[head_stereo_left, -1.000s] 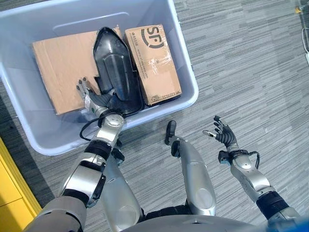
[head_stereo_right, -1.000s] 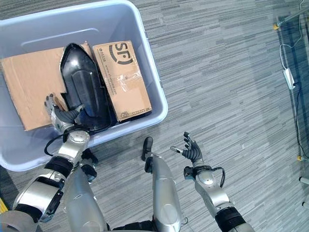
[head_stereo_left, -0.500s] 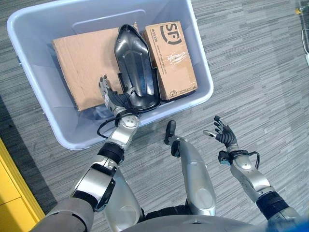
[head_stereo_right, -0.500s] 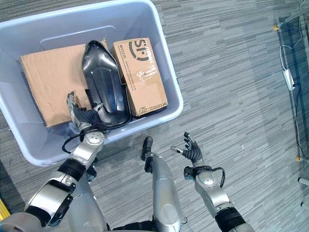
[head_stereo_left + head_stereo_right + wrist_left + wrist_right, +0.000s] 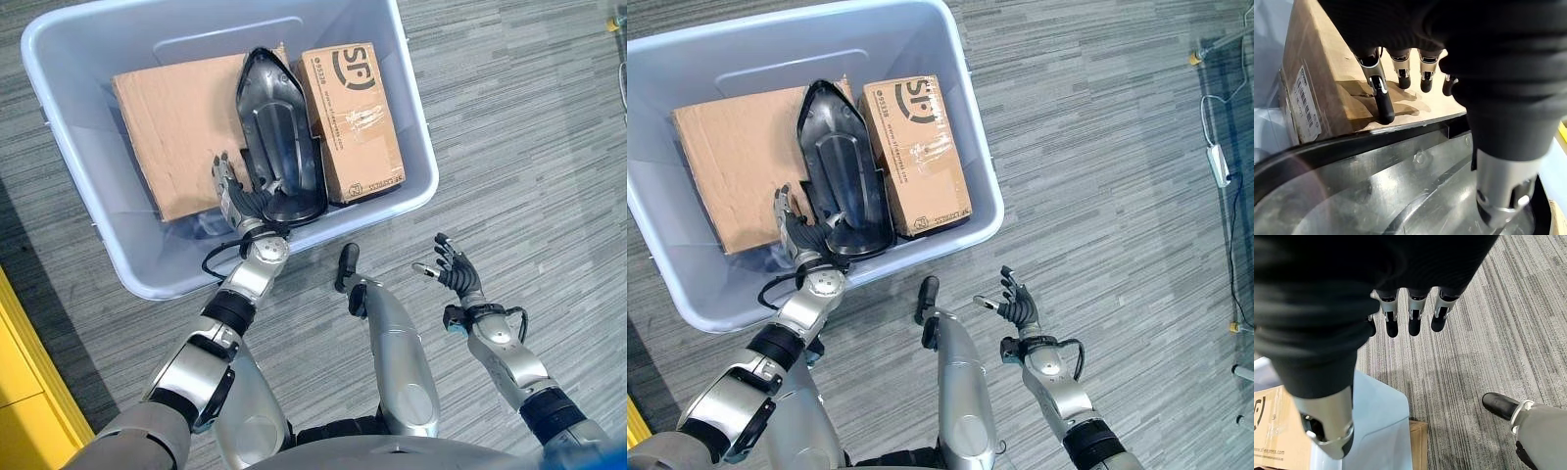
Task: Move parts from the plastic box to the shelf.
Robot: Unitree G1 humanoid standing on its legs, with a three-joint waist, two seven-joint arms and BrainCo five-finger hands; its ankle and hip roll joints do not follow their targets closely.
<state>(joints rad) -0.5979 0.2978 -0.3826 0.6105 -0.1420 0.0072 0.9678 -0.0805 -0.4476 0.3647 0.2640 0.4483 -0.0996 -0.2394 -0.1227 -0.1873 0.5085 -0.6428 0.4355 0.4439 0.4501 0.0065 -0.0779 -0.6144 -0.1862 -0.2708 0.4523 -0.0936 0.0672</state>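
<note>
A pale blue plastic box (image 5: 419, 147) stands on the floor in front of me. In it lie a flat cardboard box (image 5: 171, 127), a long black plastic part (image 5: 279, 137) and a smaller printed cardboard box (image 5: 358, 117). My left hand (image 5: 235, 201) is inside the box, at the near left edge of the black part (image 5: 1376, 181). Its straight fingers (image 5: 1382, 98) reach past the part's rim and rest on the cardboard (image 5: 1317, 73), with the thumb (image 5: 1503, 196) over the part's hollow side. My right hand (image 5: 453, 269) hangs open over the floor to the right and holds nothing.
Grey striped carpet lies all around the box. A yellow edge (image 5: 24, 392) shows at the lower left. A white cable with a small block (image 5: 1215, 157) lies on the floor at the far right.
The box, its contents and my left hand in it have shifted to the right together, while the floor has hardly shifted. My right hand has stayed where it was.
</note>
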